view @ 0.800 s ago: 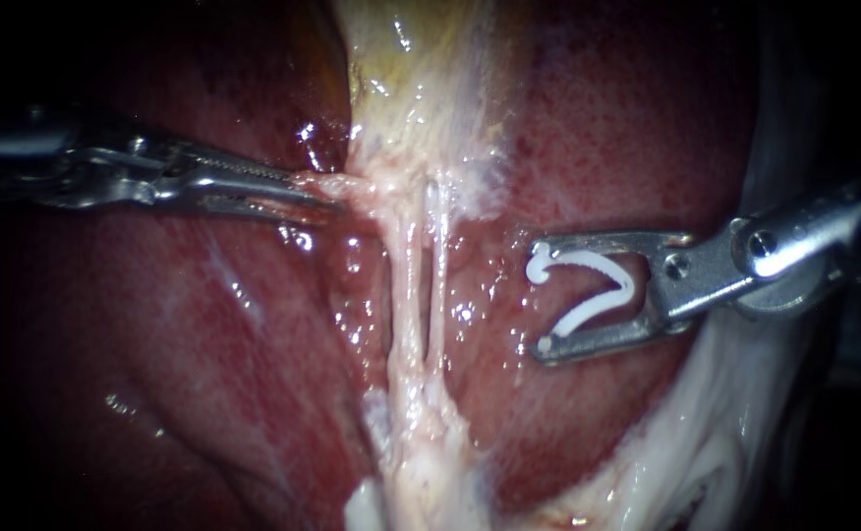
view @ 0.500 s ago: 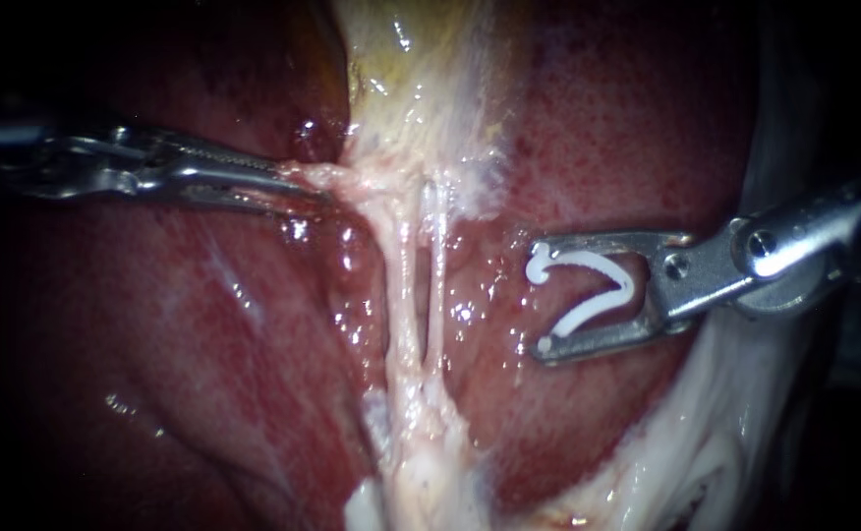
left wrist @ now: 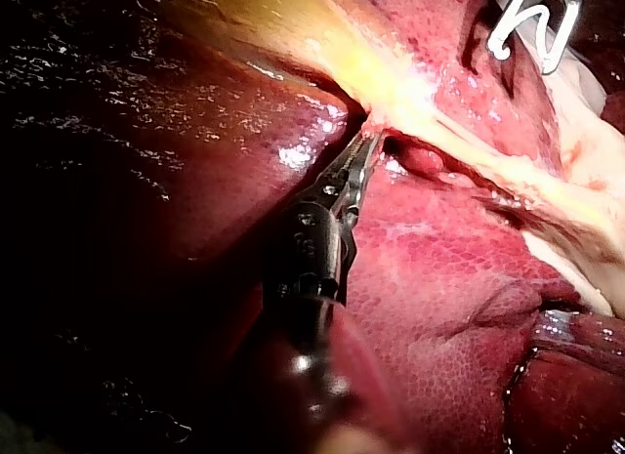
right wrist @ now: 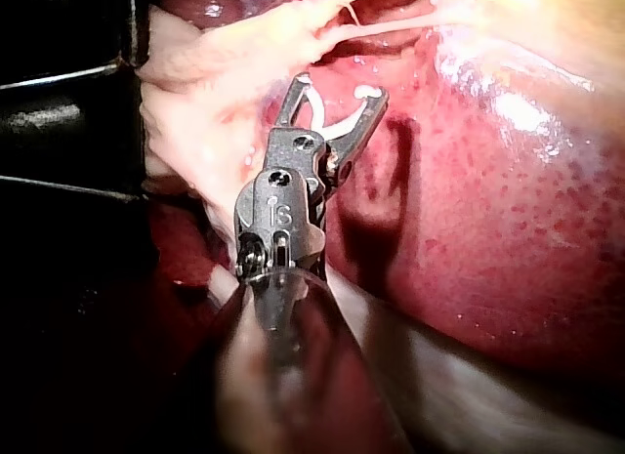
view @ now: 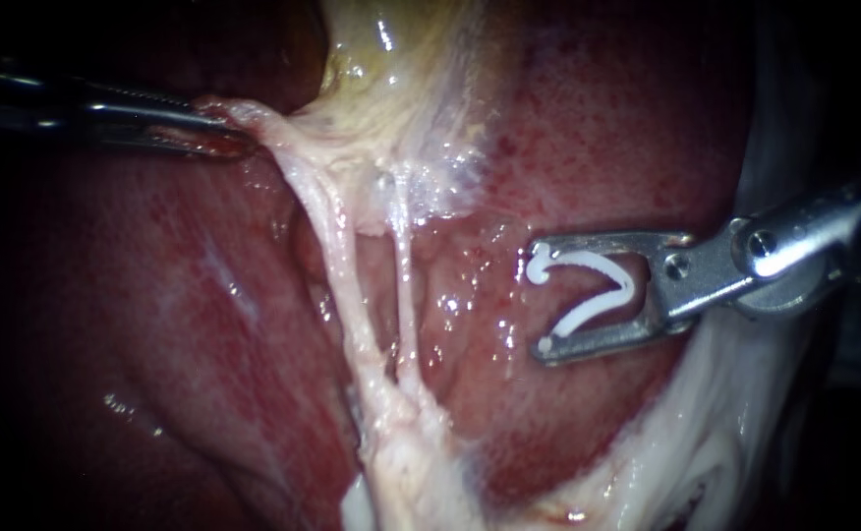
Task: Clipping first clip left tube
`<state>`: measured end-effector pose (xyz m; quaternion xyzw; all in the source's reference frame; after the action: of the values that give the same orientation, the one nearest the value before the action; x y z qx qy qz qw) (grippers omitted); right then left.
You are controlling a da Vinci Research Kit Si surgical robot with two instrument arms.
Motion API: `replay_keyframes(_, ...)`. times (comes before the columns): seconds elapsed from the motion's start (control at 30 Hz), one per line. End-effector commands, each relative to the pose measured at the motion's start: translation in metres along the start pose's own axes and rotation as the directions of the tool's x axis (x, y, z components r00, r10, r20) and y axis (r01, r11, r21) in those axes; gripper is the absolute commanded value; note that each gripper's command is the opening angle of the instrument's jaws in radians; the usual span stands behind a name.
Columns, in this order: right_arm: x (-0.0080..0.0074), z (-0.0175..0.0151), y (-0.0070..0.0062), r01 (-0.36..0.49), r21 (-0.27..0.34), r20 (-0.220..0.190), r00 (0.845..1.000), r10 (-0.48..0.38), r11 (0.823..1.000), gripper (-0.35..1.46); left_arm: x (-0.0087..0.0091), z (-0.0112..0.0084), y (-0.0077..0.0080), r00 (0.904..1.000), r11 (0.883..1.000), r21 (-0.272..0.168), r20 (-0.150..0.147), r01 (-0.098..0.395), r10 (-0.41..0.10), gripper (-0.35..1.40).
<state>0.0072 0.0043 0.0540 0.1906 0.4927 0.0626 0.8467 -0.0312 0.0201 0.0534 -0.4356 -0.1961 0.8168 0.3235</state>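
Observation:
In the endoscope view two pale tubes run down from the gallbladder [view: 401,88] and join lower down. The left tube [view: 337,265] slants and is stretched taut; the right tube [view: 403,265] is thinner and nearly upright. My left instrument [view: 232,138] comes in at the upper left, its jaws shut on a strand of pale tissue at the gallbladder's lower end [left wrist: 366,146]. My right instrument [view: 541,295] stands off to the right of both tubes, touching neither. Its wide jaws hold an open white clip [view: 588,290], which also shows between them in the right wrist view [right wrist: 337,130].
Red liver [view: 627,128] surrounds the tubes on both sides. White fatty tissue [view: 716,433] lies under the right instrument's shaft at the lower right. In the right wrist view a black object [right wrist: 68,83] stands beside the pale tissue.
My left instrument has drawn its tissue up and to the left. The tubes have spread apart and the left one now slants. The right instrument and clip have not moved.

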Motion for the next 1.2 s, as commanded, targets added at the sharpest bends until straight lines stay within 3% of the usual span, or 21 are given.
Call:
replay_keyframes(0.03,0.0,0.0,0.0,0.0,0.0,0.0,1.0,0.0,1.0,0.5,0.0,0.0,0.0001,1.0,1.0,0.002,-0.001,0.001,-0.001,-0.35)
replay_keyframes(0.33,0.001,0.0009,-0.0009,-0.031,0.025,-0.014,0.999,0.031,0.999,0.5,0.0001,0.0003,0.0001,1.0,1.0,0.007,-0.002,0.004,-0.004,-0.35)
replay_keyframes(0.67,0.0022,0.0054,-0.0019,-0.098,0.068,-0.043,0.994,0.101,0.993,0.5,0.0004,0.0009,0.0002,1.0,1.0,0.011,-0.002,0.005,-0.005,-0.35)
replay_keyframes(1.2,0.0009,0.0115,-0.0019,-0.235,0.158,-0.095,0.963,0.252,0.959,0.5,0.0005,0.0012,0.0003,1.0,1.0,0.016,-0.003,0.001,-0.001,-0.35)
